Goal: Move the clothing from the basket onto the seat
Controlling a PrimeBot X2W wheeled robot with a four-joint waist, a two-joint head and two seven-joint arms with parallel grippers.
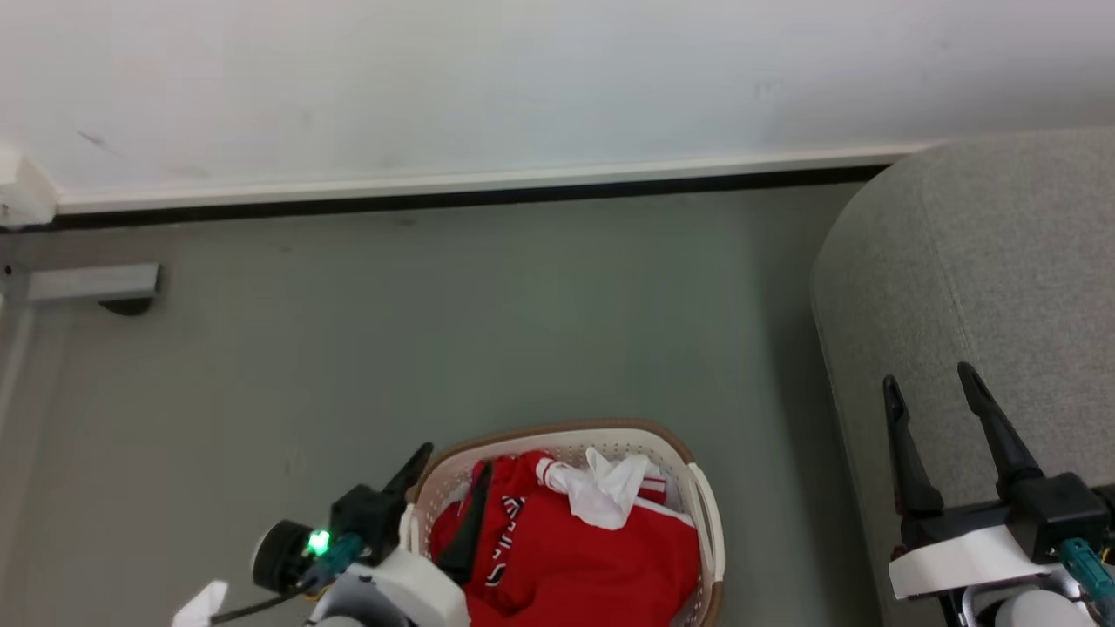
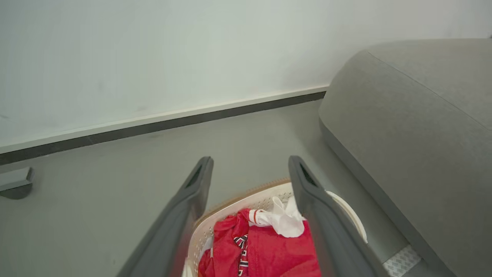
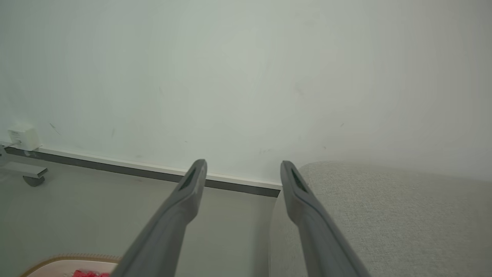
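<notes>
Left gripper point(image 1: 449, 470) is spread wide and empty, hanging at the left rim of the basket point(image 1: 707, 514). In the head view one finger sits over the red heap and the other looks outside the rim; I can't tell if either touches. Clothing point(image 1: 592, 557) is all in the basket, none on the seat yet. The basket stands on the floor point(image 1: 435, 331), near the rounded side of the seat point(image 1: 1002, 261). Right gripper point(image 1: 929, 379) is also wide and empty, over the seat's near edge. You're at the first reach, I'd say. Shift the left gripper right so both fingers clear the rim, drop onto the middle of the heap, and pinch a thick fold, not a hem. Lift straight up until the cloth hangs free of the rim, or you'll likely drag the basket along. Then swing over the seat and release well in from its rounded edge. Wall point(image 1: 523, 87) behind is out of play.
</notes>
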